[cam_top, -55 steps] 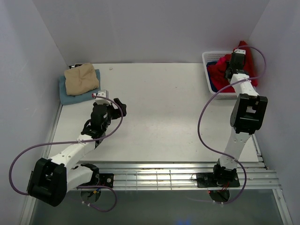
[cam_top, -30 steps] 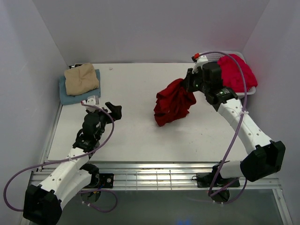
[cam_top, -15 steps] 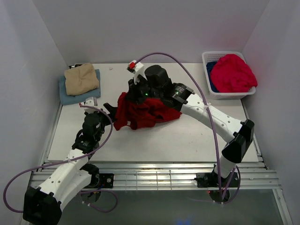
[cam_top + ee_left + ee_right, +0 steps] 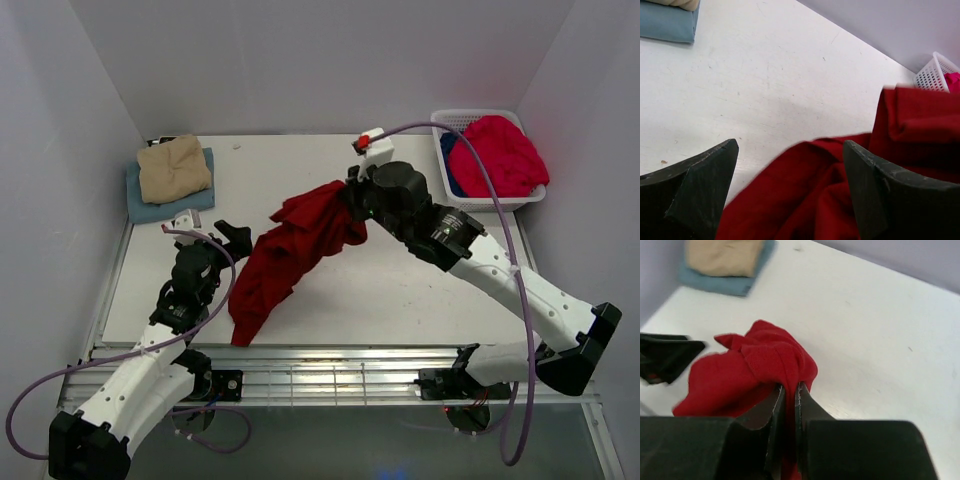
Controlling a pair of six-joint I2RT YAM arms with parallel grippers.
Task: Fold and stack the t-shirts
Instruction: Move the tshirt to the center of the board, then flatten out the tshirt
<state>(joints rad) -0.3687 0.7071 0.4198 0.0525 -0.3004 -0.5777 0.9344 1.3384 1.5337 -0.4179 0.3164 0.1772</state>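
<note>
Top external view: the right gripper (image 4: 352, 196) is clamped tight on a bunched fold of the dark red t-shirt (image 4: 285, 255). The shirt hangs from it, down and to the left over the middle of the table (image 4: 420, 290), with its lower end near the front edge. The left gripper (image 4: 232, 240) has its 2 fingers spread wide, holding nothing, just beside the cloth's left side. In the far left corner the tan t-shirt (image 4: 173, 168) lies folded on the light blue t-shirt (image 4: 148, 210). The white basket (image 4: 497, 204) at far right holds the pinkish-red t-shirt (image 4: 497, 155) and the deep blue t-shirt (image 4: 450, 172).
</note>
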